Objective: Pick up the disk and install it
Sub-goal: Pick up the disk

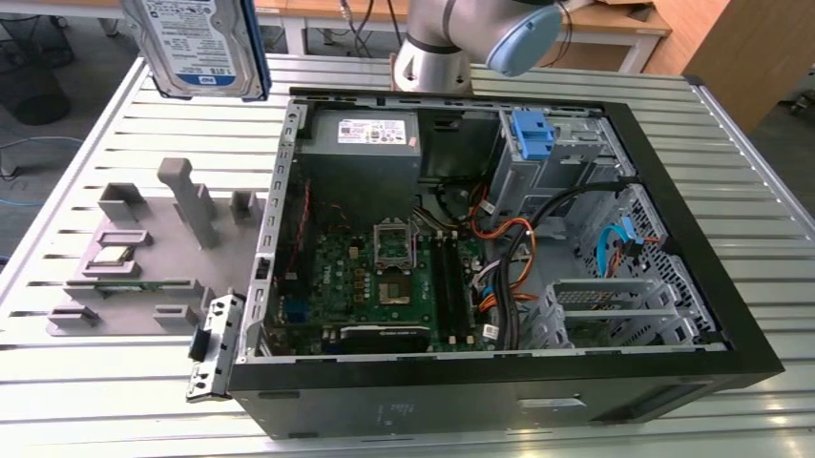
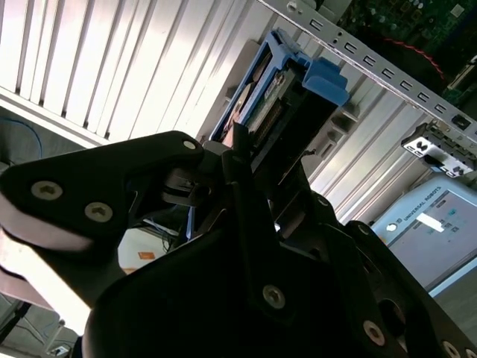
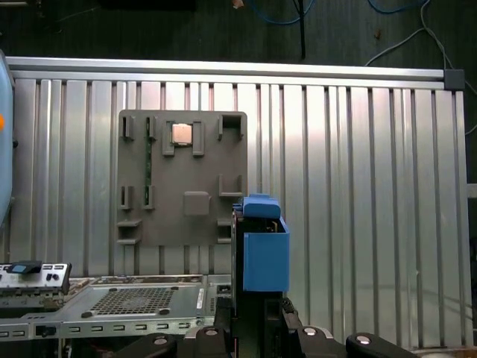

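Ribbed aluminium tabletop (image 1: pixel 114 124), brightly lit. Wooden desk (image 1: pixel 612 24) on the far side, wooden panel (image 1: pixel 745 48) at the exterior view's right. Dark floor (image 3: pixel 149 33) beyond.

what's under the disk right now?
In the first wrist view the disk, shut in the claw, hangs above the slatted table at the corner of the grey fixture tray. The patch straight below is covered by the disk itself.

exterior view: bright, even overhead light w/ glare bands on slatted table (image 1: pixel 114 114); the disk (image 1: pixel 204 43) label well lit, pc case (image 1: pixel 739 315) interior shadowed. second wrist view: table ribs blown out, fg dark.
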